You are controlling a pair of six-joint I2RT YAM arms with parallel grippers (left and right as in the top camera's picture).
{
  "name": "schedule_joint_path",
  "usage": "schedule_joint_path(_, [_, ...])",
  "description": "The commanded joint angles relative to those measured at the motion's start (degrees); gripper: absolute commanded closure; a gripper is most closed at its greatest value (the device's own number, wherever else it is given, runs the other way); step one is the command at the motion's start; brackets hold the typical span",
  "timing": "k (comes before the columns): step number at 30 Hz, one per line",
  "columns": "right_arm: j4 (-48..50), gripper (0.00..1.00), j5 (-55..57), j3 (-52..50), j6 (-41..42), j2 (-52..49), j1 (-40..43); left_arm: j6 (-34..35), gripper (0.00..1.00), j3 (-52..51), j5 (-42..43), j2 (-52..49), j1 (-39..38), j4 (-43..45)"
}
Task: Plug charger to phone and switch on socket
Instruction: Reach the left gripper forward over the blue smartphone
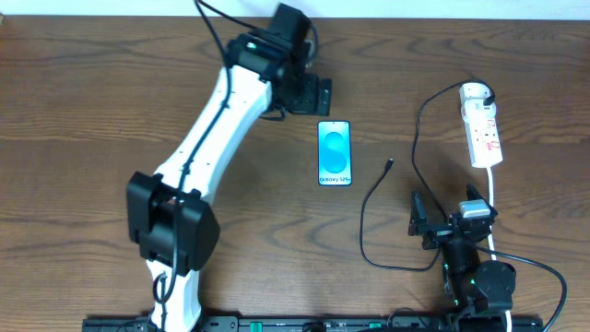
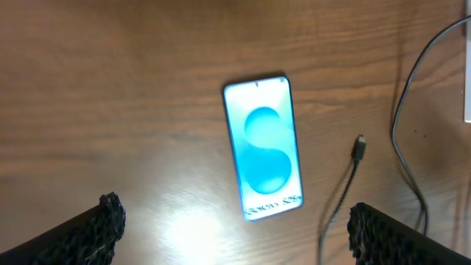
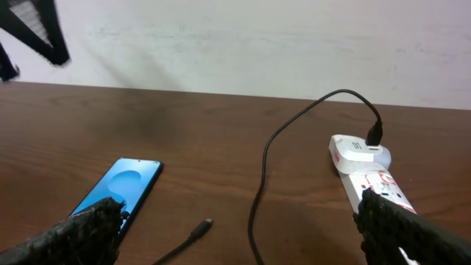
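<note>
Overhead, the phone [image 1: 334, 153] lies on the desk [image 1: 83, 101], long axis pointing away from the robot. The charger [image 1: 388, 167] tip rests to its right, nearer the right jaws than the left jaws; both pairs stand spread.

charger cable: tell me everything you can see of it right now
The charger is a long, thin black cable, rubbery-looking, lying slack on the wooden table. Its black plug sits in the far end of the white socket. From there the cable arcs up, then runs down and curves across the table. The small connector tip lies free, right of the phone and not inserted. Nothing grips it.
</note>
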State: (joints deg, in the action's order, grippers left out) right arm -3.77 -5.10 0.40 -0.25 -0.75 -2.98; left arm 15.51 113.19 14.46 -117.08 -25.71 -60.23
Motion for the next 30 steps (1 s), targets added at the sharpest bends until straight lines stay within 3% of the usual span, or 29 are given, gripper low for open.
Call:
schedule_joint_path(1, [-0.26,0.01,0.26,-0.09,0.61,0.07,-0.44,9.29,0.02,1.22,-3.61,-2.93,-2.51,-0.44])
schedule_joint_path(15, [-0.26,0.01,0.26,-0.09,0.61,0.07,-0.44,15.5,0.02,1.16,-12.55,-8.5,-8.0,0.0])
schedule_joint_path(21, [-0.26,0.01,0.26,-0.09,0.61,0.07,-0.44,19.34,0.02,1.16,-13.05,-12.59,-10.16,2.1])
schedule_joint_path(30, [-0.26,0.01,0.26,-0.09,0.63,0.07,-0.44,19.54,0.02,1.09,-13.05,-16.76,-12.44,5.09])
